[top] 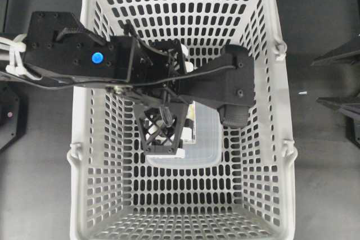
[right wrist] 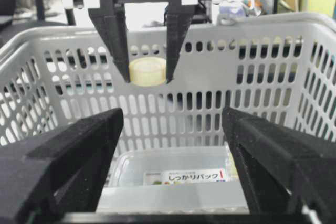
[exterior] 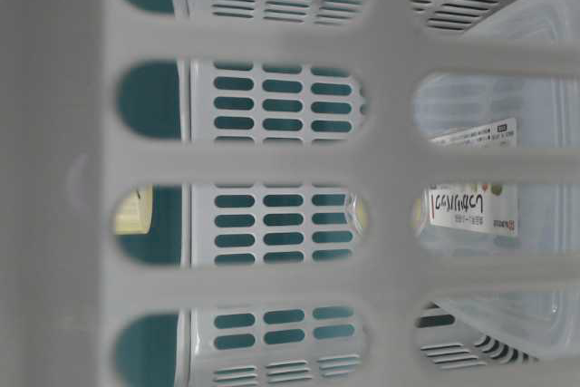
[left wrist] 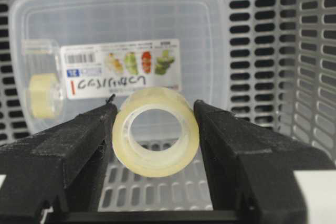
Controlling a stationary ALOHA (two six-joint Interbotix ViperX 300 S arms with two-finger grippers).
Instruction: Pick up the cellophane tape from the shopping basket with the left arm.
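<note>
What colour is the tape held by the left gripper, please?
Pale translucent yellow tape, clearest in the left wrist view.

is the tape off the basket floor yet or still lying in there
Off the floor. The right wrist view shows the cellophane tape clamped in the left gripper, hanging well above the clear box at the bottom of the shopping basket.
</note>
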